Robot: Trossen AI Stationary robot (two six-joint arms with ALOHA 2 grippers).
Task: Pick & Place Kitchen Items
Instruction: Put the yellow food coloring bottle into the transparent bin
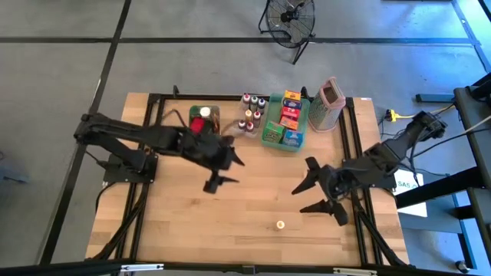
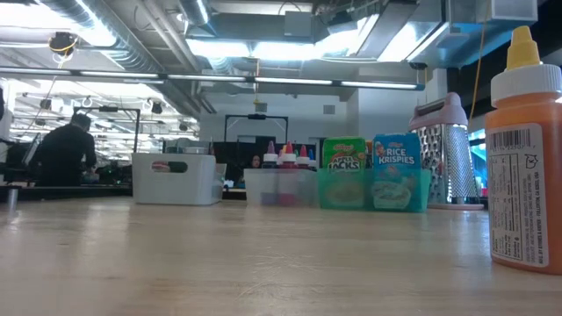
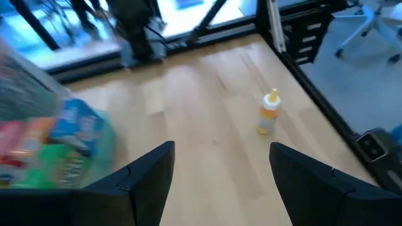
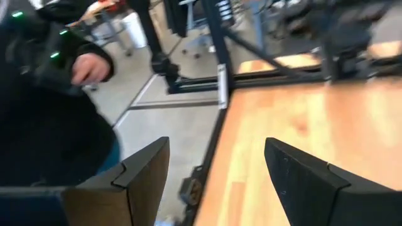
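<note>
Two grippers hang over the wooden table [image 1: 176, 222], both with fingers spread wide and nothing between them. The left gripper [image 1: 224, 170] is above the middle of the board, just in front of the clear bin [image 1: 205, 119] with the red and white items. The right gripper [image 1: 318, 193] is toward the right side, its fingers pointing toward the table's centre. A single small orange bottle [image 1: 280, 225] with a yellowish cap stands alone near the front edge, well apart from both grippers, nearer the right one and in front of it. In the high view only its cap end shows as a small round dot, so it stands upright with its long axis vertical; the low view shows it close by [image 2: 524, 154], cap up, label facing the camera. The left wrist view has it [image 3: 269, 113] ahead of the open left fingers [image 3: 144, 176], upright on the bare wood. At the back of the table are small bottles with coloured caps [image 1: 252, 113] in a clear container, beside them a green tray [image 1: 285, 143] holding small food boxes [image 1: 289, 116], then the box grater [image 1: 330, 103] at the right. The right wrist view shows a person's hand [image 4: 91, 68] beyond the table edge.
</note>
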